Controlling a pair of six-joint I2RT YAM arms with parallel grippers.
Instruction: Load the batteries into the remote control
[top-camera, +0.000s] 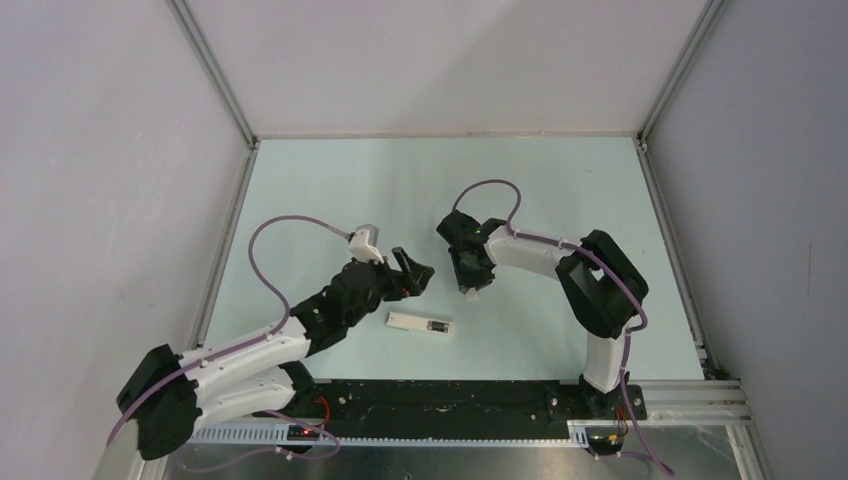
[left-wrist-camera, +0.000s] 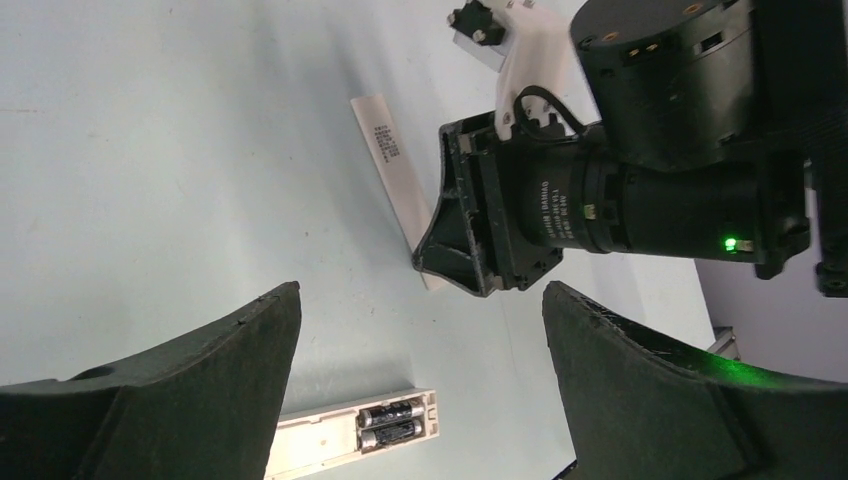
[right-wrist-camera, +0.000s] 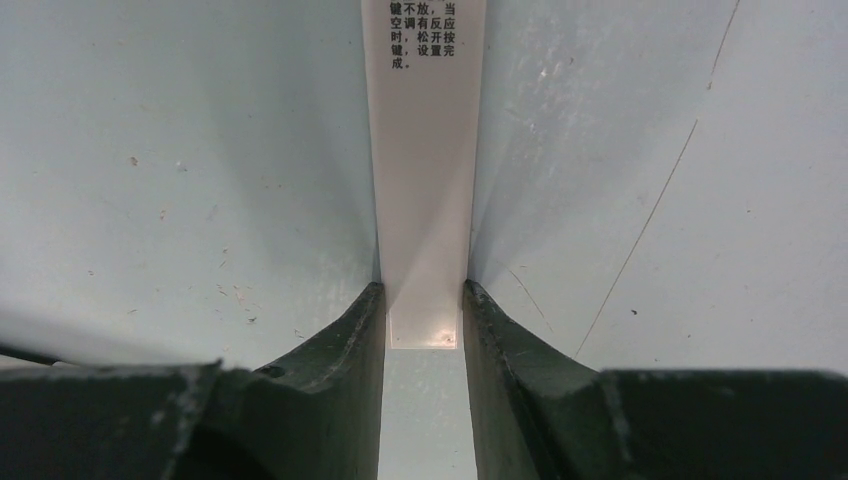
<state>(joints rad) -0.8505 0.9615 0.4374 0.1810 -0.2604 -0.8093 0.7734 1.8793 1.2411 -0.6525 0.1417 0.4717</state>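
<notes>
The white remote control (top-camera: 408, 321) lies back-up on the table near the front, between the two arms. Its battery bay is uncovered, and two dark batteries (top-camera: 437, 327) lie side by side inside it. They also show in the left wrist view (left-wrist-camera: 392, 422), inside the remote control (left-wrist-camera: 315, 441). My left gripper (top-camera: 414, 272) is open and empty, hovering just behind and left of the remote control. My right gripper (top-camera: 470, 283) is shut on the end of a flat white battery cover (right-wrist-camera: 425, 150) with printed text. The cover rests on the table and also shows in the left wrist view (left-wrist-camera: 388, 165).
Grey walls with aluminium frame rails (top-camera: 215, 70) surround the pale table (top-camera: 380, 180). A black base rail (top-camera: 450, 400) runs along the near edge. The right arm's wrist body (left-wrist-camera: 640, 190) hangs close in front of my left gripper.
</notes>
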